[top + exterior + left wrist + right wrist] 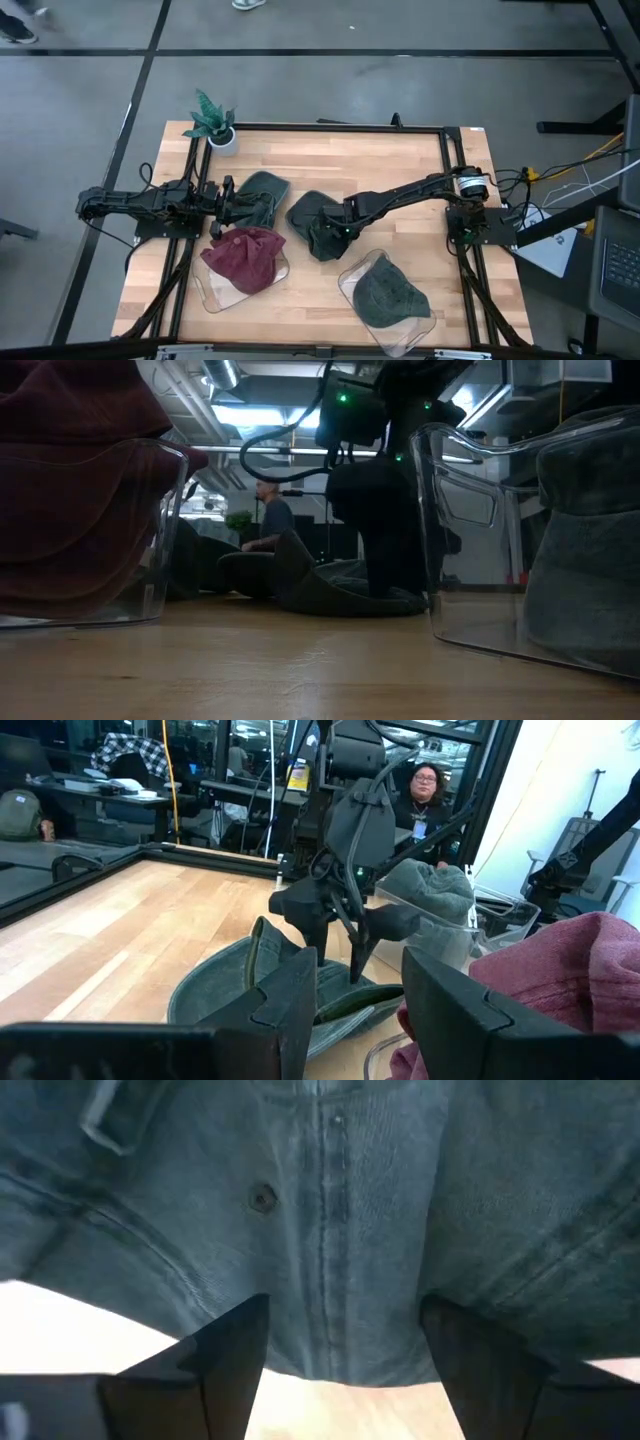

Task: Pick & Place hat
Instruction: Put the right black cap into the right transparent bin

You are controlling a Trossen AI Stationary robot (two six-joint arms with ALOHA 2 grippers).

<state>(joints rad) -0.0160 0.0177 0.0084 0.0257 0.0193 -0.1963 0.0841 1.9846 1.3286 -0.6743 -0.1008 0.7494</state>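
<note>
The left gripper (352,1005) is standing with fingers apart over a green hat (215,995). Beyond it, the right gripper (340,915) is pressing down; a maroon hat (560,970) is lying beside.

Grey concrete floor (330,90) crossed by dark lines surrounds the light wooden butcher-block table (330,160). Small green potted plant in white pot (214,124) at the table's far left corner. Beyond: silver ceiling ducts (225,375), dark-framed glass partitions (250,760), seated person (425,795).
</note>
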